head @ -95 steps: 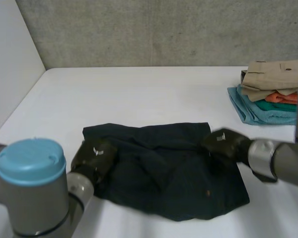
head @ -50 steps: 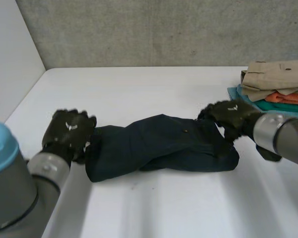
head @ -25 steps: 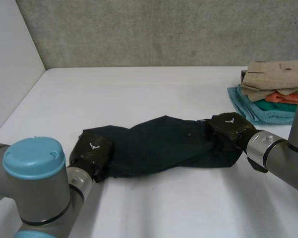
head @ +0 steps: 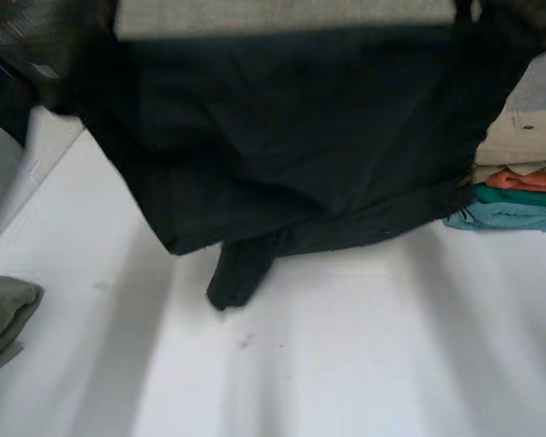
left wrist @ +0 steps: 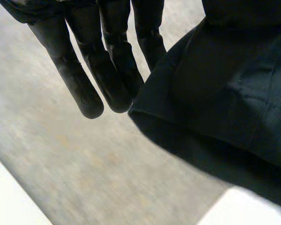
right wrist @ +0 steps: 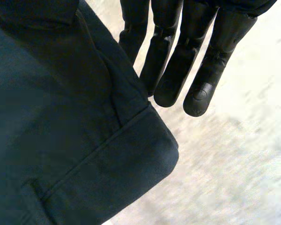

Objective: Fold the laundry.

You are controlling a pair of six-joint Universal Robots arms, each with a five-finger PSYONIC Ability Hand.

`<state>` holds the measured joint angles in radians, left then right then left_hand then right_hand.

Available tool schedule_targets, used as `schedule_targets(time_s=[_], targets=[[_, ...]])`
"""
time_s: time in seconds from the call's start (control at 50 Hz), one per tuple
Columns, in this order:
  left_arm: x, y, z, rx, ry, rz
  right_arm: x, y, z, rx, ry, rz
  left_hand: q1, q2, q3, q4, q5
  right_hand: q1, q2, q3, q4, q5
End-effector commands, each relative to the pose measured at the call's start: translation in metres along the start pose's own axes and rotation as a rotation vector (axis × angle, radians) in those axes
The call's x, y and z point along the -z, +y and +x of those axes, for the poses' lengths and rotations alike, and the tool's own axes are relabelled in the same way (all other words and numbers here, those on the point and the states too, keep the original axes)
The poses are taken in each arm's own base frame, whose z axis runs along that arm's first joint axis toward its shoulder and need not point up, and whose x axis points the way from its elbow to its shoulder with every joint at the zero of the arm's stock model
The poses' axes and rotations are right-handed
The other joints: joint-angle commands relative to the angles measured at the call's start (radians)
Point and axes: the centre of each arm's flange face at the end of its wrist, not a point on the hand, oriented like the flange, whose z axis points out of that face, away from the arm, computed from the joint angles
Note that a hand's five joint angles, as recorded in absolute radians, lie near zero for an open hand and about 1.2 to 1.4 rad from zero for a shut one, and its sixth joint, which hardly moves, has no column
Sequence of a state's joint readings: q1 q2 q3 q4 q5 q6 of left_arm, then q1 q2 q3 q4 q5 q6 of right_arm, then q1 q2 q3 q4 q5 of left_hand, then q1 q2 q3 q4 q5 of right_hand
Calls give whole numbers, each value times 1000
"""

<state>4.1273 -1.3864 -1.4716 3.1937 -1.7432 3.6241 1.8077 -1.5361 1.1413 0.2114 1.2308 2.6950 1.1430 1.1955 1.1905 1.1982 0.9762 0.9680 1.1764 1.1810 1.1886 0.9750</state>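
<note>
A dark navy garment [head: 291, 137] hangs spread wide above the white table [head: 373, 364], its top edge stretched between my two hands. A narrow part dangles lowest, close to the table. In the left wrist view my left hand [left wrist: 107, 61] has straight fingers laid against one upper corner of the garment [left wrist: 225, 93], which is pinched at the thumb side. In the right wrist view my right hand [right wrist: 178, 61] holds the opposite corner of the garment [right wrist: 61, 117] the same way, its seam and hem hanging below the fingertips.
A stack of folded clothes [head: 523, 173] in beige, orange, green and blue sits at the table's right. A folded grey cloth [head: 5, 314] lies at the left edge. A concrete wall stands behind the table.
Both hands closed on the ends of the bunched garment on the table and lifted it high. It now hangs spread out instead of lying rolled up.
</note>
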Motion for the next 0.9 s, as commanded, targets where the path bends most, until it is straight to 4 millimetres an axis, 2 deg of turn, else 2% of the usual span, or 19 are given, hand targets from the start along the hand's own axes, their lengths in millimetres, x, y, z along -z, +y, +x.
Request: schedule_targets(time_s=[0.02, 0.1, 0.18, 0.28, 0.34, 0.4, 0.46, 0.48, 0.52, 0.54, 0.56, 0.62, 0.64, 0.68, 0.7, 0.76, 0.78, 0.82, 0.9], targets=[[14, -66, -36, 22, -73, 144, 24, -61, 19, 45, 63, 142, 253, 201, 206, 198, 246, 428, 220, 215, 208, 247], [23, -82, -45, 32, -84, 170, 41, -75, 18, 49, 63, 150, 253, 201, 206, 198, 246, 428, 220, 215, 208, 247], [34, -94, -53, 39, -96, 198, 67, -93, 18, 53, 62, 156, 253, 201, 206, 198, 246, 428, 220, 215, 208, 247], [49, -115, -70, 49, -147, 269, 81, -103, 14, 54, 52, 165, 253, 201, 206, 198, 246, 428, 220, 215, 208, 247], [46, -114, -69, 47, -143, 260, 84, -103, 12, 50, 42, 159, 253, 201, 206, 198, 246, 428, 220, 215, 208, 247], [38, -103, -61, 41, -119, 224, 78, -91, 9, 39, 21, 118, 253, 201, 206, 198, 246, 428, 220, 215, 208, 247], [17, -73, -42, 18, -71, 127, 70, -77, 6, 26, 3, 76, 253, 201, 206, 198, 246, 428, 220, 215, 208, 247], [12, -65, -37, 13, -58, 103, 58, -61, 3, 10, -18, 29, 253, 201, 206, 198, 246, 428, 220, 215, 208, 247], [-1, -45, -27, -2, -34, 43, 45, -42, -3, -12, -48, -25, 253, 201, 206, 198, 246, 428, 220, 215, 208, 247], [-17, -23, -19, -18, -26, -16, 32, -25, -7, -31, -73, -71, 253, 201, 206, 198, 246, 428, 220, 215, 208, 247], [-28, -8, -15, -29, -26, -54, 26, -17, -10, -41, -86, -94, 253, 201, 206, 198, 246, 428, 220, 215, 208, 247], [-56, 29, -17, -55, -56, -125, 5, 6, -24, -64, -134, -148, 253, 201, 206, 198, 246, 428, 220, 215, 208, 247], [-72, 52, -21, -69, -81, -165, 0, 10, -28, -67, -150, -154, 253, 201, 206, 198, 246, 428, 220, 215, 208, 247], [-85, 73, -21, -76, -82, -194, -18, 27, -41, -78, -189, -182, 253, 201, 206, 198, 246, 428, 220, 215, 208, 247], [-98, 92, -18, -77, -69, -214, -24, 32, -45, -81, -195, -190, 253, 201, 206, 198, 246, 428, 220, 215, 208, 247], [-116, 119, -6, -82, -34, -229, -48, 53, -58, -87, -203, -216, 253, 201, 206, 198, 246, 428, 220, 215, 208, 247], [-127, 136, -2, -83, -35, -234, -55, 57, -62, -83, -201, -215, 253, 201, 206, 198, 246, 428, 220, 215, 208, 247], [-139, 149, 1, -86, -46, -229, -78, 71, -69, -69, -167, -197, 253, 201, 206, 198, 246, 428, 220, 215, 208, 247], [-168, 177, 8, -92, -85, -204, -110, 87, -78, -39, -85, -122, 253, 201, 206, 198, 246, 428, 220, 215, 208, 247]])
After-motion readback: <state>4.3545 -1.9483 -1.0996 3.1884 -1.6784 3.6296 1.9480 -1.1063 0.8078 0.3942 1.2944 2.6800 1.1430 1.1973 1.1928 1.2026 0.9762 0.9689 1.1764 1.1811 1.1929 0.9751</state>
